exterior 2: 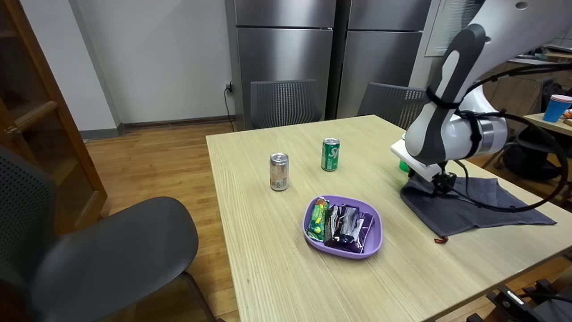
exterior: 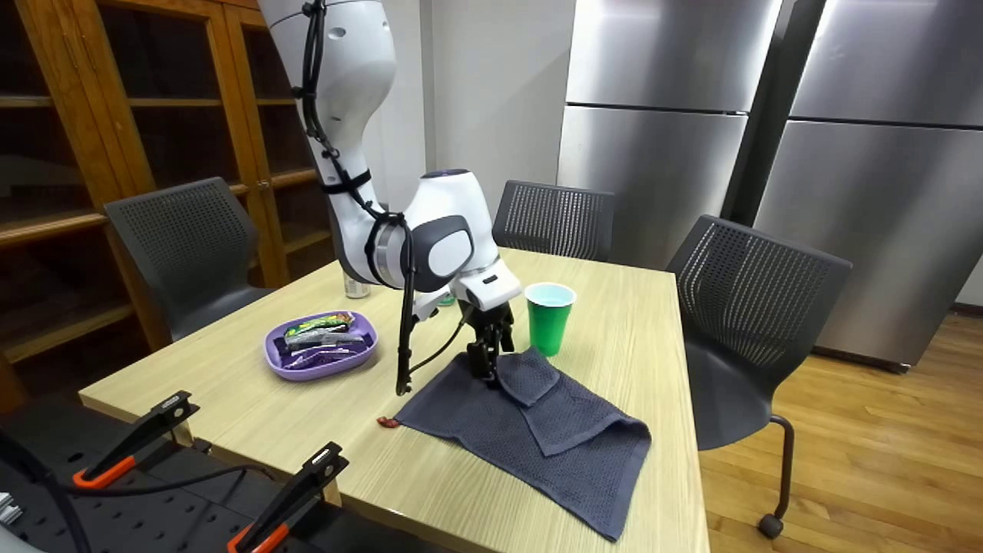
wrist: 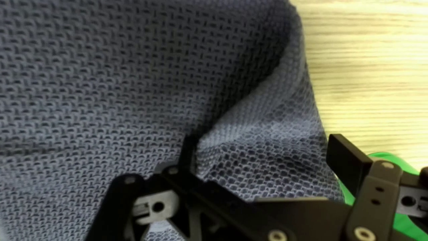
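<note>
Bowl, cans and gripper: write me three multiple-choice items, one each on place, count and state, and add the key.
1. Where are the wrapped bars relative to the purple bowl? A under; B inside; C beside.
2. How many cans show on the table? A two; B three; C four.
3. How is the gripper? A shut; B out of view; C open.

1 B: the bars lie within its rim. 2 A: one green, one pale. 3 C: the wrist view has its fingers apart, towel visible between.
</note>
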Robot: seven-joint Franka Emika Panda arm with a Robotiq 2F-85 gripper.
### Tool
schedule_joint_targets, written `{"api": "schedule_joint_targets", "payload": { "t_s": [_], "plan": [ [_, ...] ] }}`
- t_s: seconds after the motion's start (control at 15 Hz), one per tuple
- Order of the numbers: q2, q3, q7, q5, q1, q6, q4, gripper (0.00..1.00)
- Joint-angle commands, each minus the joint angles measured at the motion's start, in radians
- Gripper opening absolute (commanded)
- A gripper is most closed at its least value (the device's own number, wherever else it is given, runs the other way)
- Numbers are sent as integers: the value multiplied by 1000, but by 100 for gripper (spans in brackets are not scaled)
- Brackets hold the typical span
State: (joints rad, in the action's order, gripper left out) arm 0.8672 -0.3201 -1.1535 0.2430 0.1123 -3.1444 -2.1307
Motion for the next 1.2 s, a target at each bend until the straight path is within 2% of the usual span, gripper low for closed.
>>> {"api": "schedule_joint_targets", "payload": {
  "t_s": [0.0,1.13],
  "plan": [
    [7,22,47,32,-20,-7,24,100],
    [23,17,41,55,-19,-1,35,100]
  ]
}}
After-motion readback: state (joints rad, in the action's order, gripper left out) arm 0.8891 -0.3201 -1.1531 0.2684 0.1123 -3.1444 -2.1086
